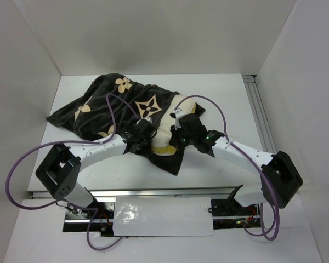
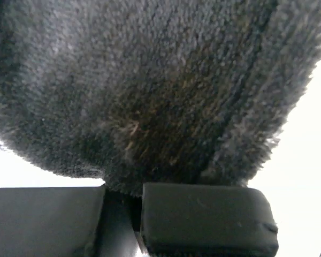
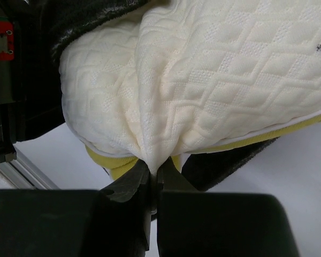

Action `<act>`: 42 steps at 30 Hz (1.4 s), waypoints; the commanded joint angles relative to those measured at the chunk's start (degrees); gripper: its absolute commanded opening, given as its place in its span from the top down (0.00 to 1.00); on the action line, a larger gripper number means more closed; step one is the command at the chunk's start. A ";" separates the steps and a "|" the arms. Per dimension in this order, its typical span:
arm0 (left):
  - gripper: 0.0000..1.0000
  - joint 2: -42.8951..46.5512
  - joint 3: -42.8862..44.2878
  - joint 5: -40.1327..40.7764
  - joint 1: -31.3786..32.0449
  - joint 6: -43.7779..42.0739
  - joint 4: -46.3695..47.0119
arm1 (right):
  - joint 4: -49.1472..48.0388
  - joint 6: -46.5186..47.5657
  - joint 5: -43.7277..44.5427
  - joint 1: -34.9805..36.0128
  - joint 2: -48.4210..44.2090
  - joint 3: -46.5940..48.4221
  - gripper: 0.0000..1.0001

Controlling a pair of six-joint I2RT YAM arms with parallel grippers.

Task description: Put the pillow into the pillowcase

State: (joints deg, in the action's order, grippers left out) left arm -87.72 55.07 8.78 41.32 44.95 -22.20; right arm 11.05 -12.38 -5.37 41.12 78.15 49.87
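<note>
The dark plush pillowcase (image 1: 107, 109) with tan flower and star motifs lies across the table's middle left. The cream pillow (image 1: 165, 136) sticks out of its right end, most of it hidden inside. My left gripper (image 1: 144, 131) is shut on the pillowcase's edge; in the left wrist view the dark plush (image 2: 150, 91) fills the frame above the gripper (image 2: 123, 193). My right gripper (image 1: 178, 127) is shut on a pinched fold of the pillow's quilted cover (image 3: 214, 80); the gripper (image 3: 154, 174) grips it just above the pale yellow edge (image 3: 112, 163).
White walls enclose the table on three sides. An aluminium rail (image 1: 260, 115) runs along the right edge. A white plastic sheet (image 1: 164, 216) lies on the frame between the arm bases. Purple cables (image 1: 22, 159) loop over both arms.
</note>
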 commanded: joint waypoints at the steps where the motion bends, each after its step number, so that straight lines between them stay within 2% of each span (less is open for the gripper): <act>1: 1.00 -0.35 3.55 5.18 1.03 -1.97 2.24 | -7.61 -0.80 -3.07 0.18 -1.25 -1.09 1.00; 3: 1.00 3.84 4.35 10.35 5.06 -2.75 -0.91 | -12.85 -0.80 -5.17 0.18 -1.85 -3.27 1.00; 5: 1.00 7.90 4.35 12.22 7.80 -2.76 -2.84 | -18.58 -2.38 -5.88 0.18 -2.64 -5.21 1.00; 6: 1.00 11.92 4.35 12.23 9.64 -4.24 -2.85 | -26.09 -3.78 -6.41 0.18 -3.17 -6.44 1.00; 8: 1.00 15.20 5.57 7.15 10.88 -5.83 -2.85 | -35.00 -4.93 -7.02 0.18 -3.18 -10.04 1.00; 9: 1.00 17.30 7.66 4.78 12.02 -7.93 -2.85 | -43.92 -6.41 -7.03 0.18 -2.66 -11.79 1.00; 10: 1.00 18.11 8.82 2.41 12.64 -8.47 -3.64 | -48.44 -7.47 -7.03 0.18 -2.65 -12.59 1.00; 12: 1.00 18.64 11.63 0.20 13.87 -10.22 -4.60 | -57.06 -8.79 -6.42 0.80 -1.86 -13.74 1.00; 13: 1.00 19.16 15.38 0.19 14.66 -10.84 -6.61 | -65.46 -9.50 -6.41 1.50 -0.38 -14.35 1.00; 14: 1.00 19.17 17.51 0.19 14.67 -11.46 -7.50 | -69.63 -10.02 -6.41 2.63 0.24 -14.97 1.00; 15: 1.00 18.56 19.62 -0.33 14.67 -12.16 -8.29 | -74.11 -10.03 -4.50 3.34 1.03 -14.97 1.00; 16: 1.00 18.55 23.38 -0.34 15.19 -12.77 -8.91 | -82.77 -10.03 -3.52 4.22 2.52 -14.97 1.00; 18: 1.00 16.98 26.57 -2.18 15.72 -15.24 -9.53 | -91.77 -10.03 1.11 6.33 4.11 -15.50 1.00; 19: 1.00 16.97 29.37 -2.88 15.72 -15.94 -9.53 | -100.17 -10.03 2.45 6.95 5.77 -15.50 1.00; 20: 1.00 16.10 30.53 -4.98 15.72 -16.47 -10.23 | -102.95 -10.03 3.42 8.26 7.00 -14.98 1.00; 21: 1.00 16.09 31.49 -6.21 15.72 -16.99 -10.84 | -102.98 -10.03 2.91 8.27 8.32 -13.93 1.00; 24: 1.00 14.77 34.40 -9.64 15.72 -18.48 -12.51 | -90.87 -9.50 2.90 10.99 15.52 -9.35 1.00; 27: 1.00 14.16 35.63 -11.40 16.25 -18.49 -14.45 | -96.29 -14.32 2.38 10.83 25.98 -9.96 1.00; 28: 1.00 14.16 35.63 -12.37 16.25 -18.49 -15.06 | -97.17 -15.12 -0.41 10.82 28.26 -9.44 1.00; 31: 1.00 13.64 33.71 -17.20 16.78 -19.37 -15.60 | -93.32 -13.12 0.09 12.74 36.78 -5.23 1.00; 34: 1.00 12.06 32.82 -17.74 16.78 -19.37 -16.29 | -91.39 -13.11 -0.78 13.46 39.97 -4.69 1.00; 37: 1.00 10.64 31.60 -16.60 16.78 -18.76 -17.96 | -92.08 -13.11 -0.79 13.46 39.28 -9.77 1.00; 38: 1.00 9.69 31.59 -16.60 16.78 -18.76 -18.58 | -91.47 -13.11 0.17 13.46 37.10 -11.53 0.95; 40: 0.77 8.02 32.20 -13.62 16.78 -18.76 -21.30 | -90.16 -13.11 0.70 12.85 34.10 -16.80 0.82; 42: 0.57 7.48 33.09 -12.21 16.78 -18.76 -22.80 | -84.64 -12.49 0.71 12.06 28.48 -21.01 0.70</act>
State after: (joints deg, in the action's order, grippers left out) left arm -80.53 84.14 0.32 56.25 25.82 -53.08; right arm -82.21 -26.28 -4.27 52.95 110.80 33.93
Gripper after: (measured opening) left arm 0.391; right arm 0.261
